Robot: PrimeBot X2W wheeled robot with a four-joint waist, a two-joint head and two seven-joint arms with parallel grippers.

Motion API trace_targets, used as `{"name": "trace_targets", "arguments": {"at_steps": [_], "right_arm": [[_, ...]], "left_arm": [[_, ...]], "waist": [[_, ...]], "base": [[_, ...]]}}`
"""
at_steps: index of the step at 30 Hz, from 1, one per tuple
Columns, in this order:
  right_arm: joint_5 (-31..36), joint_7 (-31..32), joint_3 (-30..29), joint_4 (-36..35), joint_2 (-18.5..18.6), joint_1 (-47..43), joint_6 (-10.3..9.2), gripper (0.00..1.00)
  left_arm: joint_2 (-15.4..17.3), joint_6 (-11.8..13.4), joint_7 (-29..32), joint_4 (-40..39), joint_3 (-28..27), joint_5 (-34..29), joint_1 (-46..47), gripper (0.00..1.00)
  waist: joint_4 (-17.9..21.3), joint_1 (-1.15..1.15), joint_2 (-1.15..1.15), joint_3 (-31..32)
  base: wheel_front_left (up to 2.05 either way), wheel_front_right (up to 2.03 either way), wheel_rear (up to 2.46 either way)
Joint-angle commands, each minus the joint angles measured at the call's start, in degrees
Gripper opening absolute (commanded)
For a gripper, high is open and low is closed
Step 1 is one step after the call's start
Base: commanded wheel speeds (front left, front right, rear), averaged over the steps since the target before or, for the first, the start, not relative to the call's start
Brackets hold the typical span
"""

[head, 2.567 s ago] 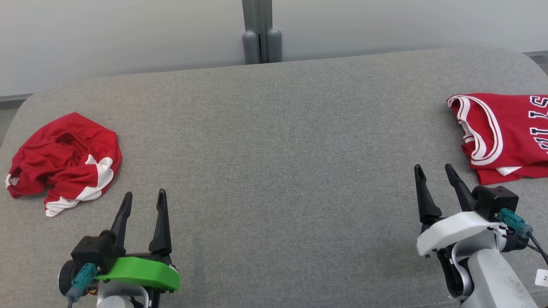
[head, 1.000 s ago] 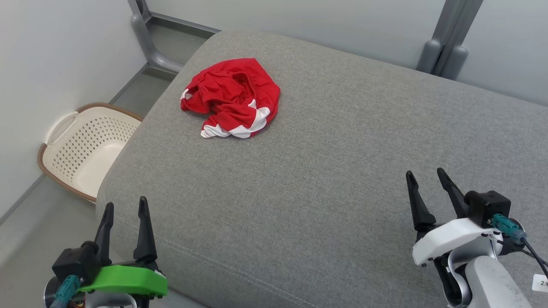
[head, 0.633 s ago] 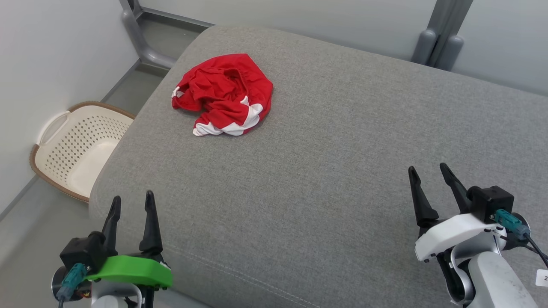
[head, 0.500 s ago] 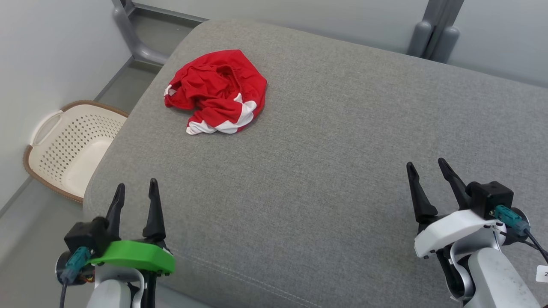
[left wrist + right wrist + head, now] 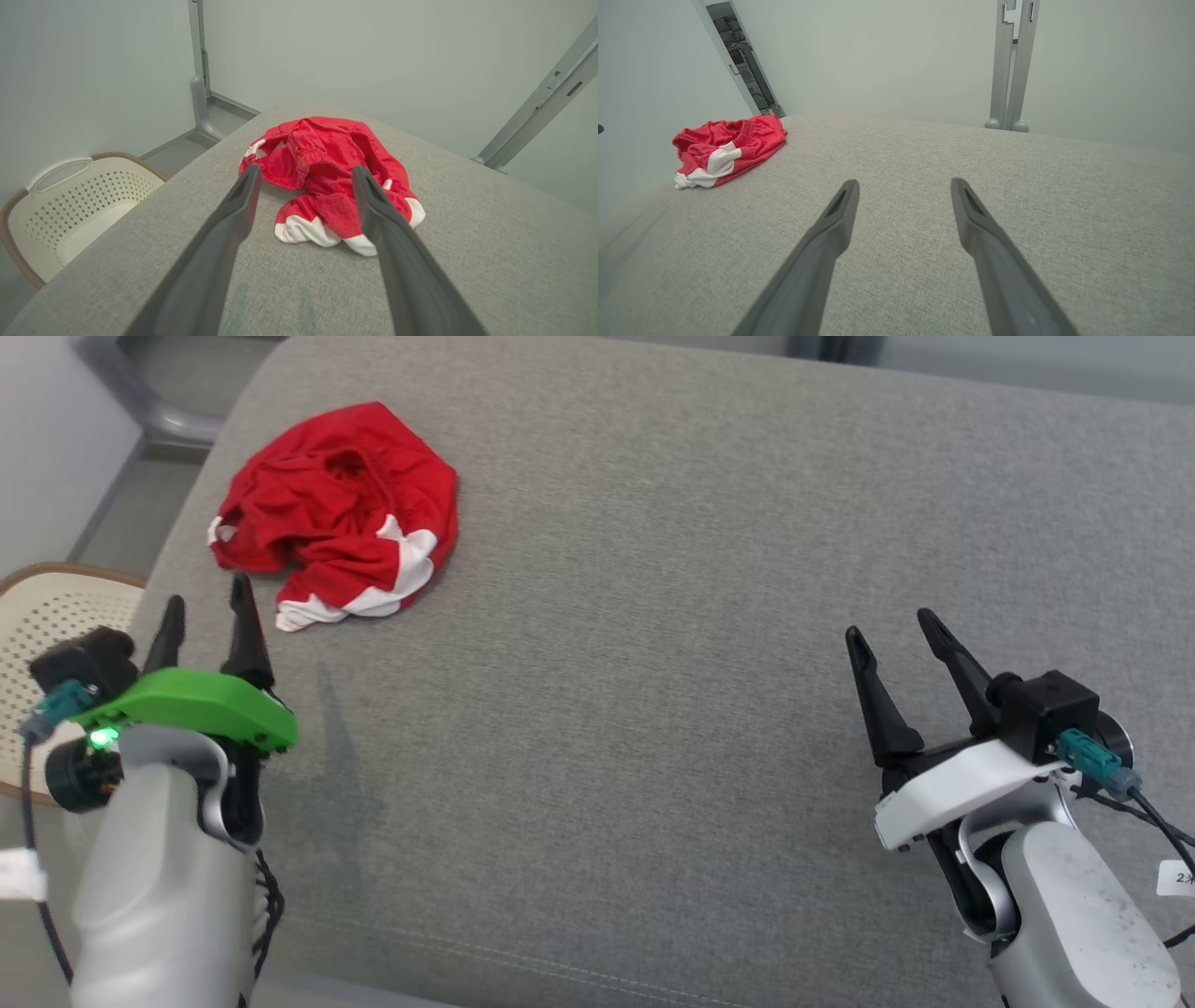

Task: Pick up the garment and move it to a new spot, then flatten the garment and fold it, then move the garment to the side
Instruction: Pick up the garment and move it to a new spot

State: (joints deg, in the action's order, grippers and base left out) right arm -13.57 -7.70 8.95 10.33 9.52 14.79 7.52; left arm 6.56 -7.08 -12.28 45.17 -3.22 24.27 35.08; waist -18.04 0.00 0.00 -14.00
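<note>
A crumpled red garment [image 5: 336, 509] with white patches lies bunched on the grey cushioned surface [image 5: 653, 616], near its far left corner. My left gripper [image 5: 205, 607] is open just short of the garment's near edge, nothing between its fingers. In the left wrist view the garment [image 5: 327, 163] sits right ahead of the open left gripper [image 5: 303, 170], apart from it. My right gripper [image 5: 892, 625] hangs open and empty over the right side of the surface, far from the cloth. The right wrist view shows the garment [image 5: 724, 149] far off to the left of the right gripper [image 5: 903, 184].
A cream perforated laundry basket [image 5: 47, 616] with a brown rim stands on the floor beside the surface's left edge; the left wrist view has the basket [image 5: 70, 205] too. Grey frame posts [image 5: 1011, 65] rise behind the surface against pale walls.
The head camera has swung left and dipped down. My left arm has reached forward, its fingertips now close to the garment. The garment itself lies as before.
</note>
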Motion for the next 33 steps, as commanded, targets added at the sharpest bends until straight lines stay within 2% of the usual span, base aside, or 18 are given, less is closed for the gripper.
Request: {"name": "trace_targets", "arguments": {"at_steps": [1, 8, 15, 17, 21, 22, 23, 25, 29, 33], "right_arm": [[-0.3, 0.0, 0.4, -0.7, 0.5, 1.5, -0.04, 1.0], [-0.8, -0.6, 2.9, -2.8, 1.0, 4.5, -0.04, 1.0], [-1.2, -1.7, 3.6, -3.3, 0.6, 5.9, -0.04, 1.0], [-1.4, -2.0, 3.6, -3.2, 0.6, 5.9, -0.04, 1.0], [-1.7, -2.5, 3.2, -3.1, 0.7, 5.8, -0.04, 1.0], [-1.7, -2.6, 3.1, -2.9, 0.8, 5.8, -0.04, 1.0], [-1.7, -2.6, 2.9, -2.7, 0.8, 5.8, -0.04, 1.0], [-1.8, -2.8, 2.7, -2.3, 0.7, 5.7, -0.04, 1.0], [-2.1, -3.5, 3.2, -1.4, 0.1, 5.8, -0.04, 1.0], [-2.2, -4.1, 3.7, 0.1, -0.5, 5.7, -0.04, 1.0]], "left_arm": [[0.7, 0.3, 0.9, 1.3, -0.8, 0.8, 2.7, 1.0], [5.2, 3.4, 7.4, 8.2, -3.6, 3.2, 11.9, 1.0], [10.6, 9.8, 14.9, 13.5, -5.4, 3.7, 16.4, 1.0], [11.5, 10.7, 16.6, 14.0, -5.6, 4.0, 16.5, 1.0], [12.0, 10.2, 21.5, 15.1, -5.6, 5.0, 16.1, 1.0], [11.7, 9.9, 22.6, 15.4, -5.4, 5.1, 15.8, 0.4], [11.2, 9.5, 23.7, 15.5, -5.1, 5.5, 15.6, 0.0], [10.3, 8.6, 25.5, 15.5, -4.7, 5.9, 15.1, 0.0], [10.7, 7.2, 25.4, 13.4, -4.4, 6.3, 14.8, 0.0], [13.8, 6.2, 23.6, 9.6, -4.0, 5.2, 15.5, 0.0]], "waist": [[6.5, 0.0, 0.0, -6.4], [12.7, 0.0, 0.0, -11.9], [17.0, 0.0, 0.0, -15.2], [17.9, 0.0, 0.0, -15.6], [18.7, 0.0, 0.0, -16.0], [18.8, 0.0, 0.0, -15.9], [18.7, 0.0, 0.0, -15.8], [18.6, 0.0, 0.0, -15.3], [18.0, 0.0, 0.0, -13.3], [17.5, 0.0, 0.0, -10.1]], "base": [[0.0, 0.0, 0.0], [0.0, 0.0, 0.0], [0.0, 0.0, 0.0], [0.0, 0.0, 0.0], [0.0, 0.0, 0.0], [0.0, 0.0, 0.0], [0.0, 0.0, 0.0], [0.0, 0.0, 0.0], [0.0, 0.0, 0.0], [0.0, 0.0, 0.0]]}}
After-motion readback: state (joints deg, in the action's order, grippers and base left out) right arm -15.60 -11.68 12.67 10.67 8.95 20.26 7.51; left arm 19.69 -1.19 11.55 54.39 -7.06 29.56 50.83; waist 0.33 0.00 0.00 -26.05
